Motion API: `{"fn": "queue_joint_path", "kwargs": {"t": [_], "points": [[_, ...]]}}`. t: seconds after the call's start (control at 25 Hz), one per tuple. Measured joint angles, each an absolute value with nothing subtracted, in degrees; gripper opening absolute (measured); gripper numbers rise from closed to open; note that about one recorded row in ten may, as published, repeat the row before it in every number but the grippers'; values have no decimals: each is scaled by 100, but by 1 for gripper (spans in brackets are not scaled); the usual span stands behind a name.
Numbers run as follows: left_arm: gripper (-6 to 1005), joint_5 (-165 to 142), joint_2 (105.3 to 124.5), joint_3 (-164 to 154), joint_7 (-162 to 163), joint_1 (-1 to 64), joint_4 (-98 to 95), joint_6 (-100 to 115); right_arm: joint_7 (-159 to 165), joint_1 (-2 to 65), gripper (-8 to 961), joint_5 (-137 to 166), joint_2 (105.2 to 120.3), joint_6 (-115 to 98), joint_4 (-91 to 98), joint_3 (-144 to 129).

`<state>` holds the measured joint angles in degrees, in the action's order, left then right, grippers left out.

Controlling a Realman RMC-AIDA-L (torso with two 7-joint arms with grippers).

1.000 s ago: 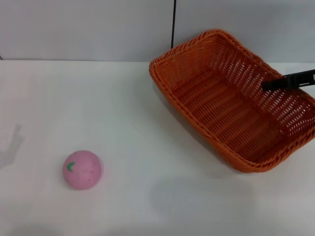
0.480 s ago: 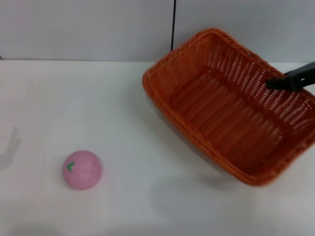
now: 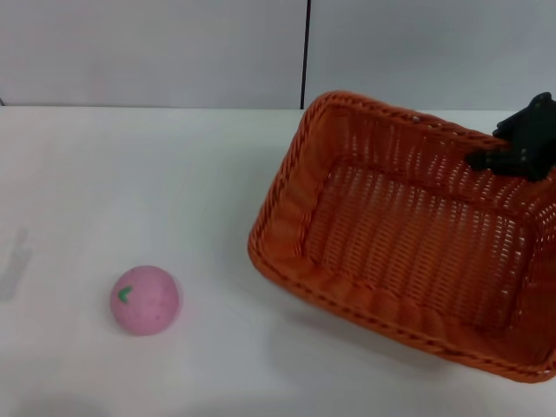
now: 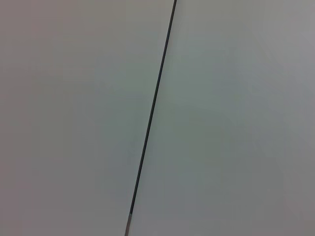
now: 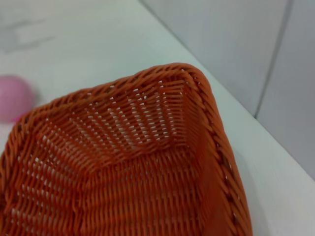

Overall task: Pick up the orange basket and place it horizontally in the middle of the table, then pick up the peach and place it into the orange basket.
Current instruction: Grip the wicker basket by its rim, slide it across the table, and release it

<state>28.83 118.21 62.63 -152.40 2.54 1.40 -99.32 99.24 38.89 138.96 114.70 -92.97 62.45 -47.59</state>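
Observation:
The orange basket is on the right half of the table, turned so its long side runs nearly across the view, and it looks tilted. My right gripper is a black shape at the basket's far right rim, shut on that rim. The right wrist view looks down into the basket's corner. The pink peach rests on the table at the front left, well apart from the basket, and its edge shows in the right wrist view too. My left gripper is out of view.
A grey wall with a thin black vertical line stands behind the table. The left wrist view shows only that wall and the line. White tabletop lies between peach and basket.
The basket has swung round from a diagonal lie to nearly crosswise and shifted toward the front with my right gripper on its rim. The peach has not moved.

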Motion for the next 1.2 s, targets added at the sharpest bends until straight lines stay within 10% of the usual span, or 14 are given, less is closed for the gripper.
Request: {"fn": "queue_joint_path", "kwargs": {"t": [1.2], "points": [[825, 2927, 11812, 6293, -15249, 250, 9, -10091, 7604, 3820, 287, 13439, 11874, -8700, 6289, -5830]]}}
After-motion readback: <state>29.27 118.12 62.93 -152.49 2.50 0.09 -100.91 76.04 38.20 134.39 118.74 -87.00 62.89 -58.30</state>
